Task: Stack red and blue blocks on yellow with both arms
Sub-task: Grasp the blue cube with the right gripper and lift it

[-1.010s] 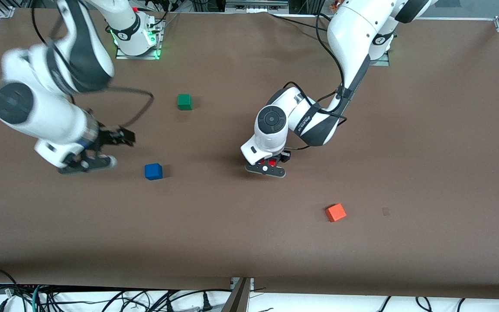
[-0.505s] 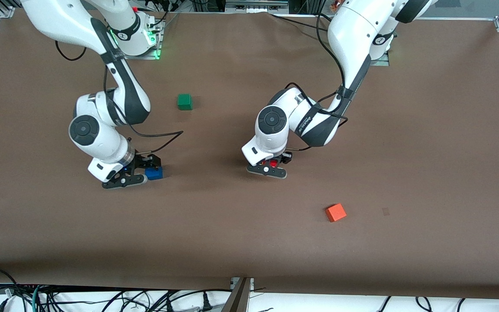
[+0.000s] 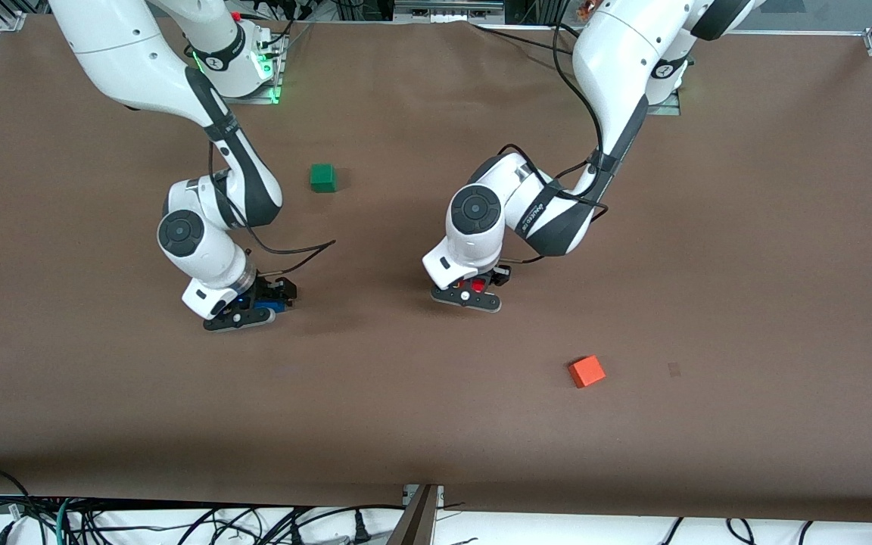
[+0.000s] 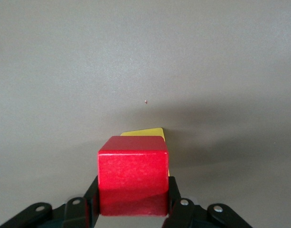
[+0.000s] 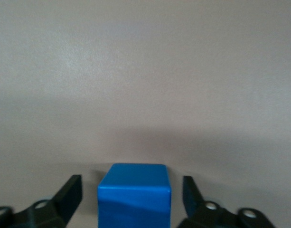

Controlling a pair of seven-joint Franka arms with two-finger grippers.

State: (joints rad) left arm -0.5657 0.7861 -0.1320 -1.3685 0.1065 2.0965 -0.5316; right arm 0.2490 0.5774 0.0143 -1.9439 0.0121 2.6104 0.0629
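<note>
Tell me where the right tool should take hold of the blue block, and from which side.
Grip the blue block on its two flat side faces, coming straight down from above. It rests flat on the table with nothing beside it, and the right tool is open, one finger on each side with a gap showing. Closing there would likely pinch it squarely.

My left gripper [image 4: 133, 209] is black, its fingers against a deep red block [image 4: 132, 173] with a bright yellow cube [image 4: 146, 135] showing past it; my right gripper [image 5: 132, 192] is black too, a saturated blue block [image 5: 134, 194] between its fingers. Table [image 3: 708, 227] plain brown; green cube [image 3: 322, 178], orange cube [image 3: 587, 371]. Arms white, dark grey joint bands.
</note>
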